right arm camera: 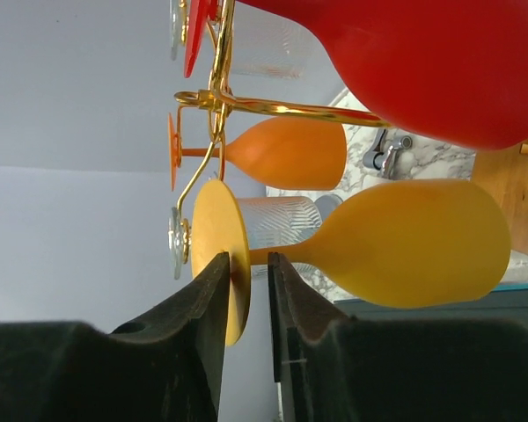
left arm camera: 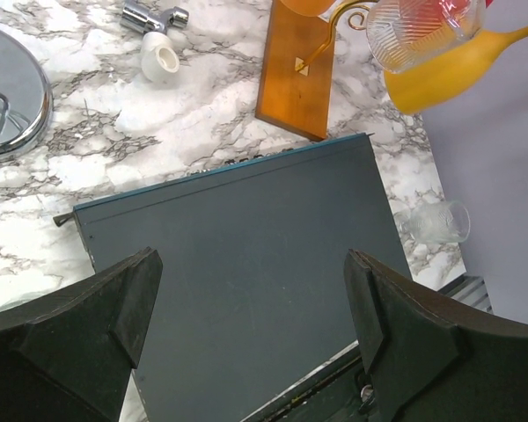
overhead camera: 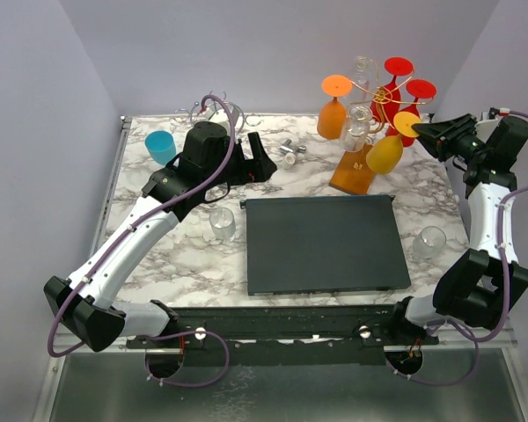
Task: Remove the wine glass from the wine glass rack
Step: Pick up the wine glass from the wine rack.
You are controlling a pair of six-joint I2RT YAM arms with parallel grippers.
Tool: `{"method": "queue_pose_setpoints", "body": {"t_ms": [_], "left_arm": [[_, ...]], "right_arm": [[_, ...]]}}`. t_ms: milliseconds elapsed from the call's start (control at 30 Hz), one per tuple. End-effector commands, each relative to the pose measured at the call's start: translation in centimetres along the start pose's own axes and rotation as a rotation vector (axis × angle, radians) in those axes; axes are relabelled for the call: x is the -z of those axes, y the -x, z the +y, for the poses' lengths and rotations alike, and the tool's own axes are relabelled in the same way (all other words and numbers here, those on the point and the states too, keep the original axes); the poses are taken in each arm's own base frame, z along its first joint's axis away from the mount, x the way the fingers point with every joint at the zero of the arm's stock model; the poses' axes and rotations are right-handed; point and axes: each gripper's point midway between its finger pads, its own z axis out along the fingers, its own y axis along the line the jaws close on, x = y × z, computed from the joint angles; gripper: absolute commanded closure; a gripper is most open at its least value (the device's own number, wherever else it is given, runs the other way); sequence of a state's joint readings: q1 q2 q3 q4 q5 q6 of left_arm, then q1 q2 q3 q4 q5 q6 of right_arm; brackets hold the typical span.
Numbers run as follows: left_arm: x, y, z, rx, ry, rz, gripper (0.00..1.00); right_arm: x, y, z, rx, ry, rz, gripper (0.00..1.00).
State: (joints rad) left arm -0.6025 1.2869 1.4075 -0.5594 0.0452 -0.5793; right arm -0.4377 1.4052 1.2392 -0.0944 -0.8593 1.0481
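The wine glass rack has an orange-brown wooden base [overhead camera: 352,172] and a gold wire stem [right arm camera: 246,106] with curly hooks, at the back right of the table. Its base also shows in the left wrist view [left arm camera: 295,75]. A yellow wine glass [overhead camera: 385,153] hangs tilted at the rack's right side, bowl down-left. My right gripper [overhead camera: 420,130] is closing on the rim of its round foot [right arm camera: 218,255], and the bowl [right arm camera: 405,242] points away from the fingers. My left gripper [overhead camera: 266,163] is open and empty, held above the table left of the rack [left arm camera: 251,264].
Red [overhead camera: 389,92], orange [overhead camera: 332,116] and clear [overhead camera: 355,127] glasses also hang on the rack. A dark flat board [overhead camera: 321,243] lies mid-table. A chrome wire stand [overhead camera: 216,110], a blue cup [overhead camera: 160,146], a small metal fitting [overhead camera: 290,151] and two clear tumblers [overhead camera: 222,224] [overhead camera: 429,242] stand around it.
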Motion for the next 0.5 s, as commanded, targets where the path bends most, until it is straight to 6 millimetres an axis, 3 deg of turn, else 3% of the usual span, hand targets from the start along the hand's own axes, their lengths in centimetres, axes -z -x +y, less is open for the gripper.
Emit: {"method": "queue_pose_setpoints", "body": {"t_ms": [0,200,467], "left_arm": [[0.3,0.4,-0.4,-0.002,-0.018,-0.023,0.08],[0.4,0.3,-0.4,0.002,-0.019,-0.022,0.08],[0.5,0.3,-0.3,0.0,-0.018,-0.025,0.08]], "right_arm": [[0.1,1.1,1.4,0.04,0.01,-0.037,0.74],[0.5,1.0,1.6,0.048,-0.002,-0.05,0.79],[0.9,0.9,2.4,0.048,0.008,-0.049,0.98]]}}
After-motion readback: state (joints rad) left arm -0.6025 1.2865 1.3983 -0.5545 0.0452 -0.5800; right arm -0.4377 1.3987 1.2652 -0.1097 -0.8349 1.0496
